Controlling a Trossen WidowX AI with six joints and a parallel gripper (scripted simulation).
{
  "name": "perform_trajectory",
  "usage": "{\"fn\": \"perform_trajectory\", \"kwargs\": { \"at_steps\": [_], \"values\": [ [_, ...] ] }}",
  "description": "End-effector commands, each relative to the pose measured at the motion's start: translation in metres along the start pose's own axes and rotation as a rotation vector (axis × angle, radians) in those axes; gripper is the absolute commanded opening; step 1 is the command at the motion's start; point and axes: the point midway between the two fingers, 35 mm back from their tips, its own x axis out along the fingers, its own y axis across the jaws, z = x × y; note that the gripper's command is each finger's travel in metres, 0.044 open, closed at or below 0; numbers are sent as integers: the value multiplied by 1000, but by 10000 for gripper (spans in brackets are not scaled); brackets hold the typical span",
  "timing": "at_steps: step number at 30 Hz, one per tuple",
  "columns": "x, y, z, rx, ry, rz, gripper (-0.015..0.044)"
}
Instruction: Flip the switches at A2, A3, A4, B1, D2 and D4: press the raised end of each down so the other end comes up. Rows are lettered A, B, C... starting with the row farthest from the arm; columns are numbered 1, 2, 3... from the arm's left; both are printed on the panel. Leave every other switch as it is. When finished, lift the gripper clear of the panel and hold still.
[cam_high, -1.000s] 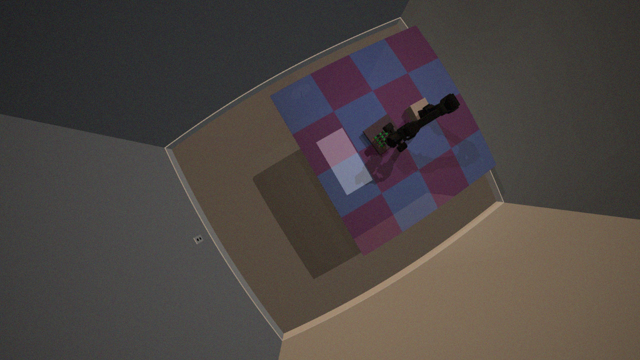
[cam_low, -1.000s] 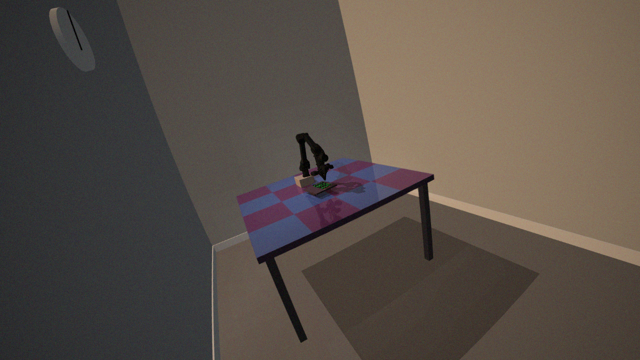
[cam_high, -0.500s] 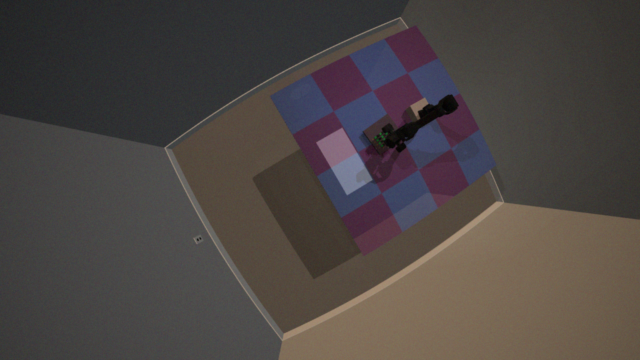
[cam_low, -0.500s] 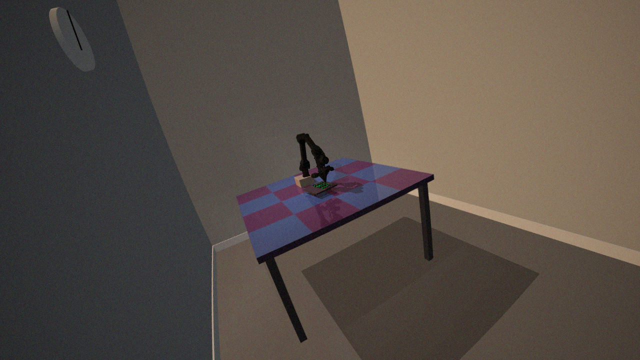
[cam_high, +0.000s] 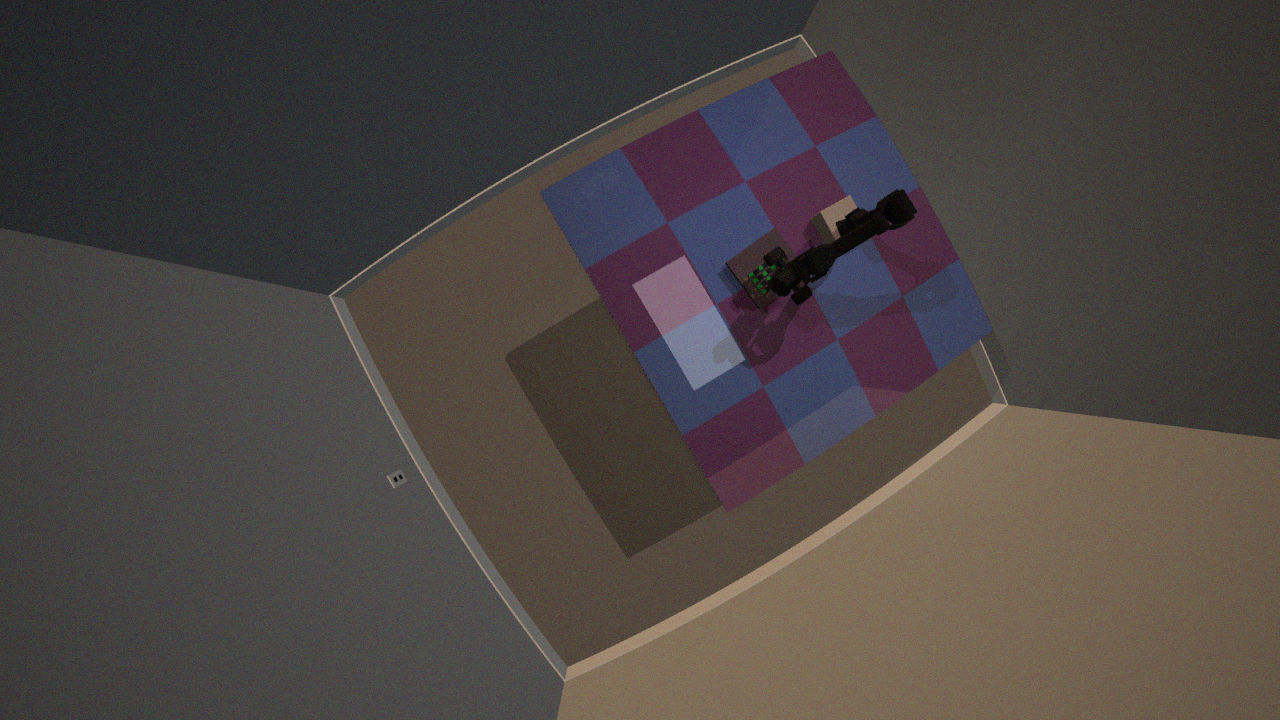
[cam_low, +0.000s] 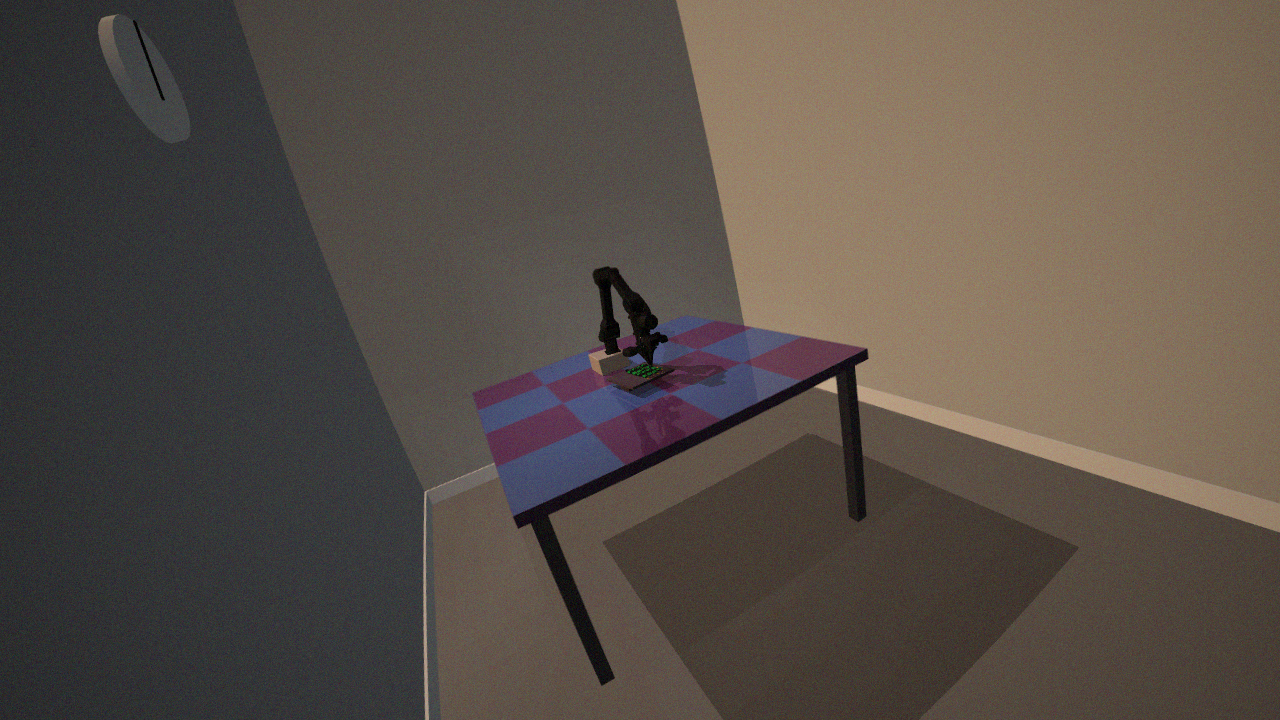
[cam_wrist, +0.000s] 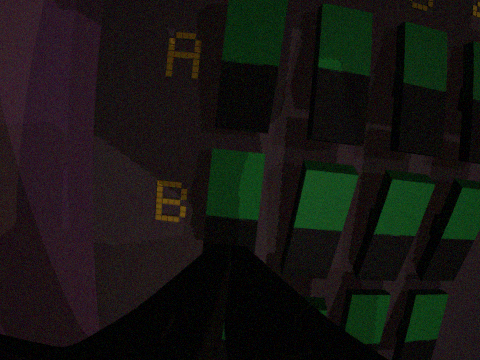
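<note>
Wrist view is filled by the panel (cam_wrist: 134, 107), dark and flat, with yellow blocky row letters A and B printed on it. Rocker switches are seen as rectangular blocks, each with a bright green far half and a dark near half. Switch A1 (cam_wrist: 250, 60), switch A2 (cam_wrist: 342, 70) and switch A3 (cam_wrist: 422, 83) are lined up along the top; column 4 is cut off at the right edge. Switch B1 (cam_wrist: 234, 196) sits directly ahead of the hand (cam_wrist: 226, 287), whose two dark fingers are pressed together to a single wedge with nothing pinched between them; the tip is at B1's dark near end, though contact cannot be confirmed. Lower rows are largely hidden behind the hand, with only two green tops of row C showing to its right. Which end of each rocker is raised is hard to judge in this dim light.

Top view shows the panel (cam_high: 756, 273) as a small brown square with green dots, half covered by the black arm (cam_high: 841, 237) reaching over it from a tan base block (cam_high: 834, 217).

Exterior view shows a glossy desk (cam_low: 572, 447) chequered in blue and magenta on thin dark legs, in a bare room with grey and beige walls, pale skirting, a brown floor and a round wall clock (cam_low: 143, 76).
</note>
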Motion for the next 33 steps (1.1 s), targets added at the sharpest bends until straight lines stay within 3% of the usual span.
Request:
{"fn": "perform_trajectory", "kwargs": {
  "at_steps": [1, 33],
  "values": [
    [1, 0, 0, 4, 1, -1, 0],
    [4, 0, 0, 4, 1, -1, 0]
  ]
}}
